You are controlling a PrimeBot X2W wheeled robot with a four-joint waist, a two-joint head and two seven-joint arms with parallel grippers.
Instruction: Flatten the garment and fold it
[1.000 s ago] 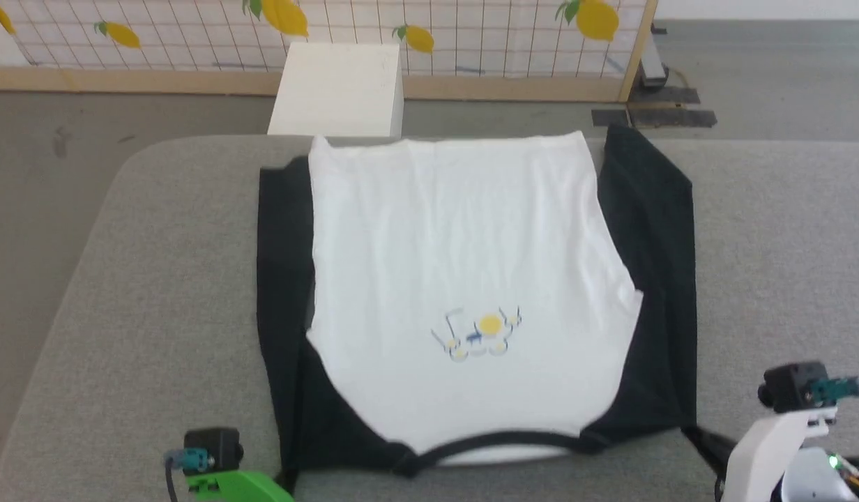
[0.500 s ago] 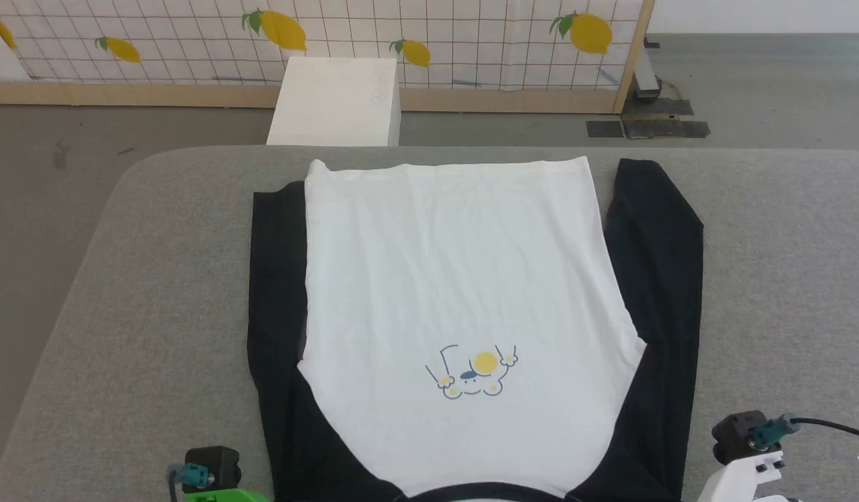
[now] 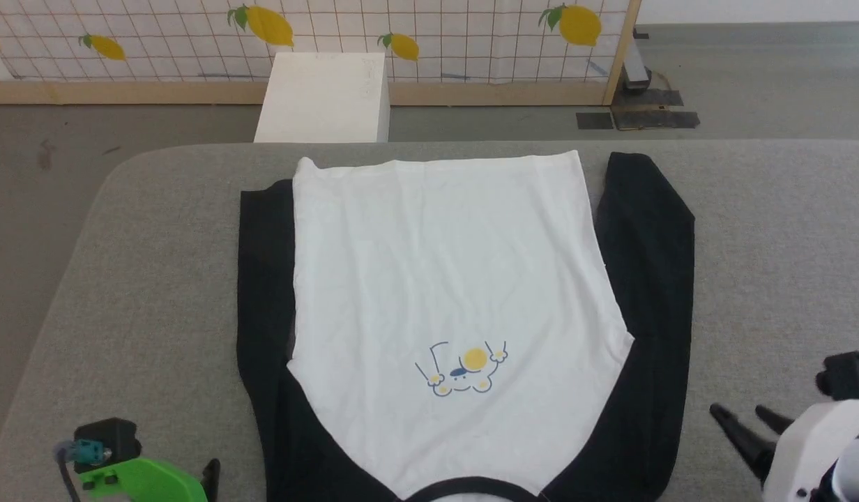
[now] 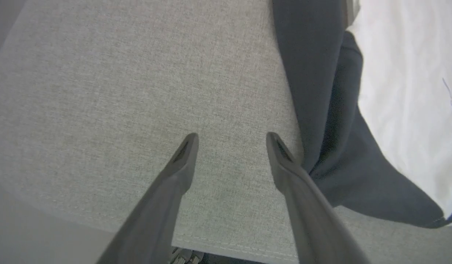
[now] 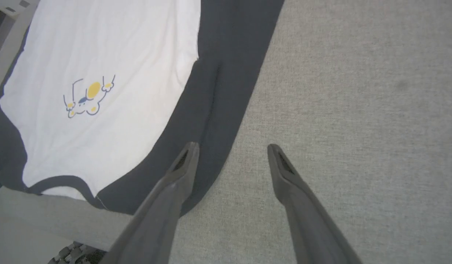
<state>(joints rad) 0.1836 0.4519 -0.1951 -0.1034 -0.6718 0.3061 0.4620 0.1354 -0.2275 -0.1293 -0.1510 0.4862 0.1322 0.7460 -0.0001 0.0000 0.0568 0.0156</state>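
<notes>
The garment (image 3: 443, 279), a white T-shirt with black sleeves and a small yellow-and-blue print, lies spread flat on the grey padded table (image 3: 771, 244). Its black collar is at the near edge and its hem is at the far side. Both sleeves lie straight along the body. My left gripper (image 4: 231, 139) is open over bare table, just left of the left sleeve (image 4: 314, 110). My right gripper (image 3: 740, 413) is open too. In the right wrist view one fingertip (image 5: 185, 157) hangs over the right sleeve's outer edge (image 5: 226, 91) and the other over bare table.
A white box (image 3: 323, 97) stands on the floor just beyond the table's far edge. Behind it runs a lattice screen (image 3: 471, 42) with lemon pictures. The table's rounded left corner (image 3: 123, 174) drops to grey floor. Bare table lies on both sides of the garment.
Both grippers have opened and moved outward, away from the garment's near corners. The garment now lies flatter. The head view has also shifted.
</notes>
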